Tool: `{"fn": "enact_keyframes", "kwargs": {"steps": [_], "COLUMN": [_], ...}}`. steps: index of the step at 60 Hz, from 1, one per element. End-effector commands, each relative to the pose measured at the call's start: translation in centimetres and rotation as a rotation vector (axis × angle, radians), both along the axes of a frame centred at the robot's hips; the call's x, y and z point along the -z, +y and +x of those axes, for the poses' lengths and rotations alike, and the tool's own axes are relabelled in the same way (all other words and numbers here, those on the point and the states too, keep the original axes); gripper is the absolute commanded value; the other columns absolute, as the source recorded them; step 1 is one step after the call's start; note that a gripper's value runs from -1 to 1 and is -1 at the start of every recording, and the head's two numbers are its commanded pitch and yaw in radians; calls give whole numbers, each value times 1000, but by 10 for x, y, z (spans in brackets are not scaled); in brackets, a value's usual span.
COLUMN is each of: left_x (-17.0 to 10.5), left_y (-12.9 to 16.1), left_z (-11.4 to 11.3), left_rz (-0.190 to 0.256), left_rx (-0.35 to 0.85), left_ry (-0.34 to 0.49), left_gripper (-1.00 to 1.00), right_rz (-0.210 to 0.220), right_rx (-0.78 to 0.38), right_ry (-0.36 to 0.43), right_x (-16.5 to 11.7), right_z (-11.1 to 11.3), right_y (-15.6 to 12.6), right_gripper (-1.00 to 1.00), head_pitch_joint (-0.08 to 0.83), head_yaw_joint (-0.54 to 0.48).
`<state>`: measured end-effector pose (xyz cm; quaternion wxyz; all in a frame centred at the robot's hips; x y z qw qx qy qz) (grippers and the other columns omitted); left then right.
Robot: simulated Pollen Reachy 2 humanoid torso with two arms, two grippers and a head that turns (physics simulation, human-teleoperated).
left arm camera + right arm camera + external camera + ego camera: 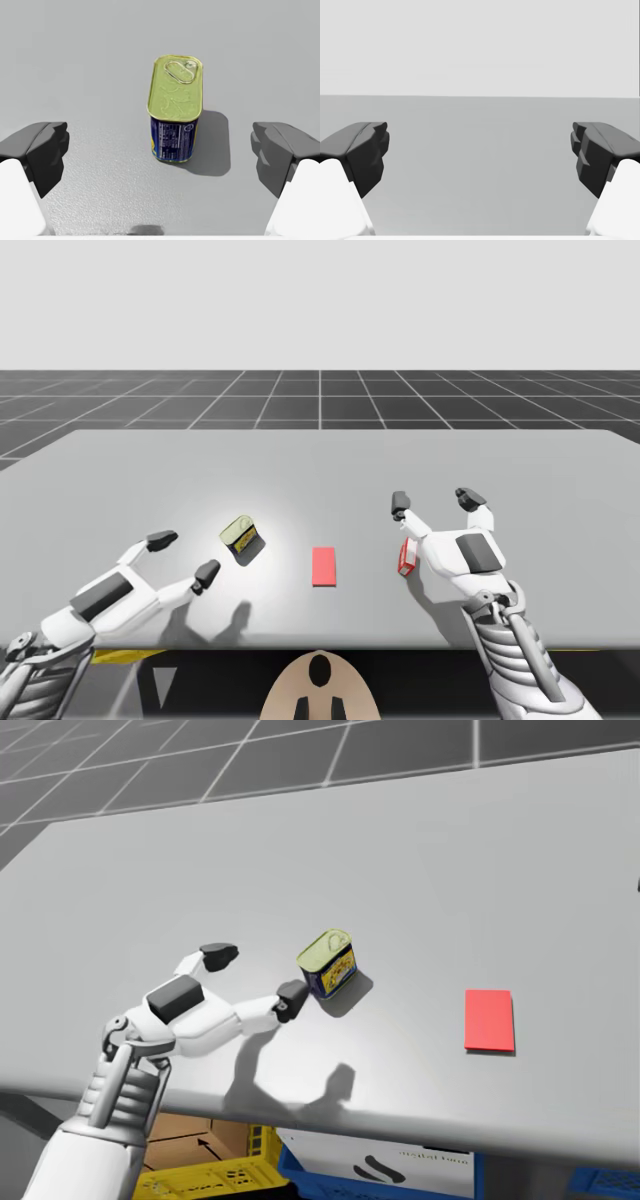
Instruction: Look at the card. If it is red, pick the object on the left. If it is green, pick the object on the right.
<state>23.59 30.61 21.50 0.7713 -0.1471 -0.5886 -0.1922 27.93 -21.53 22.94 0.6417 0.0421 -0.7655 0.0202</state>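
1. My left gripper (pixel 255 978) is spread wide and low over the desk (pixel 320 470), holding nothing.
2. The blue rectangular can (pixel 175 107) stands upright just ahead of it, lined up with the gap between the fingers and untouched.
3. The card (pixel 489 1020) is red, so I take this left-hand can as the target.
4. Risk: the can is tall and narrow. A finger clipping it on the way in could tip it, and pinching too early would catch only its near end, letting it twist out.
5. My right gripper (pixel 434 502) is also spread and empty. That hand sits above the red box (pixel 405 558) and could nudge it.
6. Count: one card, one can, one box, two grippers.
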Motion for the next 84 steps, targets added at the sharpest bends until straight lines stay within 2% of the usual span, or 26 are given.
{"fn": "enact_keyframes", "kwargs": {"steps": [1, 15, 32, 53, 55, 56, 57, 58, 59, 73, 84], "left_x": [24, 41, 50, 54, 55, 56, 56, 56, 57, 58, 59], "left_y": [6, -12, -43, -58, -58, -58, -57, -56, -56, -54, -54], "left_z": [8, 36, 68, 85, 85, 85, 84, 84, 84, 82, 81], "left_rz": [9, 31, 70, 83, 86, 88, 89, 91, 93, 121, 128], "left_rx": [26, 26, 30, 20, 18, 16, 15, 15, 14, 28, 31], "left_ry": [71, 124, 128, 119, 119, 118, 118, 118, 118, 121, 121], "left_gripper": [-1000, -1000, -1000, -1000, -763, -331, 366, 711, 847, 961, 949], "right_rz": [19, 15, 14, 14, 15, 15, 15, 15, 15, 15, 12], "right_rx": [2, 3, 2, 3, 3, 3, 3, 3, 3, 2, -1], "right_ry": [0, -4, -7, -8, -8, -8, -8, -8, -8, -9, 2], "right_x": [1, 0, -1, -1, -1, -1, -1, -1, -1, -1, 3], "right_z": [-1, -2, -2, -3, -3, -3, -3, -3, -3, -1, -1], "right_y": [4, 3, 3, 3, 3, 3, 3, 3, 3, 3, 4], "right_gripper": [-1000, -1000, -1000, -1000, -1000, -1000, -1000, -1000, -1000, -1000, -1000], "head_pitch_joint": [669, 668, 666, 664, 663, 663, 662, 660, 660, 607, 431], "head_yaw_joint": [327, 325, 313, 302, 301, 301, 302, 301, 301, 302, 314]}}
